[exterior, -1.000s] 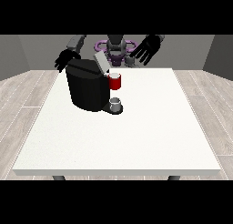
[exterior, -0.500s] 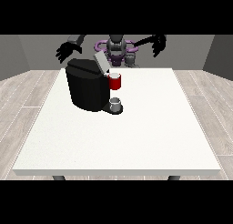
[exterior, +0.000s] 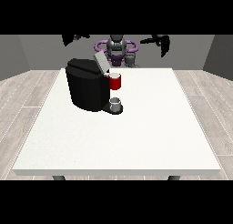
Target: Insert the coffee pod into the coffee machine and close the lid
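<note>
Small humanoid torso [exterior: 117, 52] at the view's top: dark grey to black centre body, head out of view above the frame. Purple ring-shaped parts either side of the waist, glossy finish. Grey cylindrical segment low on the torso toward the view's right. Arms grey, mostly out of view. Hand at the view's right [exterior: 162, 42] black, bulky, one elongated dark block with a slimmer black part alongside. Hand at the view's left [exterior: 75, 37] black as well, partly cut by the frame edge. No markings, cables or screws discernible.
</note>
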Motion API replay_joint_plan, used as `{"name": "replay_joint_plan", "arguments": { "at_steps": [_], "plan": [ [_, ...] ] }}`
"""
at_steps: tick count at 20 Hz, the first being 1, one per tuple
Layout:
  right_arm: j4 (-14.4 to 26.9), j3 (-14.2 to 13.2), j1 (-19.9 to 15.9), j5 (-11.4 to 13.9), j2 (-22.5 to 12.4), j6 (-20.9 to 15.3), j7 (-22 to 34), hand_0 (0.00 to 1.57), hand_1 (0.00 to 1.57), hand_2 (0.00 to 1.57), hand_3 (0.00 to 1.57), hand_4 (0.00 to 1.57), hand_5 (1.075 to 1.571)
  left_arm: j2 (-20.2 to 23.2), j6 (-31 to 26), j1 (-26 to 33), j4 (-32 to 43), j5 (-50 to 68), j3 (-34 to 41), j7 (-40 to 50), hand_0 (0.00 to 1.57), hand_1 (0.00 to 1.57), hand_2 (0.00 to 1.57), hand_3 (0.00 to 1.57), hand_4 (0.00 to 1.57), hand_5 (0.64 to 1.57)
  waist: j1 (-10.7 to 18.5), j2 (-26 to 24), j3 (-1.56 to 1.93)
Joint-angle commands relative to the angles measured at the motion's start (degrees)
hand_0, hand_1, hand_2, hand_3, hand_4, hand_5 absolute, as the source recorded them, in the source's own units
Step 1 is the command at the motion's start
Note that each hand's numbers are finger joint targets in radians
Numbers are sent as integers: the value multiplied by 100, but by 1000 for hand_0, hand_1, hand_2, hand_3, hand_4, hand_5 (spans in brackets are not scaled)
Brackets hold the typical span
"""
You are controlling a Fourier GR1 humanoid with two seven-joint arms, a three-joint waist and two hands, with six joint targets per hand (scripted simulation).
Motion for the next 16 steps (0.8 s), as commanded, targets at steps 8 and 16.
{"name": "replay_joint_plan", "arguments": {
  "at_steps": [8, 16],
  "plan": [
    [-276, 186, -642, 71, -268, 350, 564, 0, 0, 0, 0, 0, 1571, -297, -378, 746, -1029, 660, -143, 353, 0, 0, 0, 0, 0, 1571, 606, 61, 3],
    [48, 262, -1212, 197, -165, 523, 376, 0, 0, 0, 0, 123, 1571, -492, -157, 1228, -2150, 1034, -612, 752, 0, 0, 0, 0, 0, 1571, 676, 605, 4]
  ]
}}
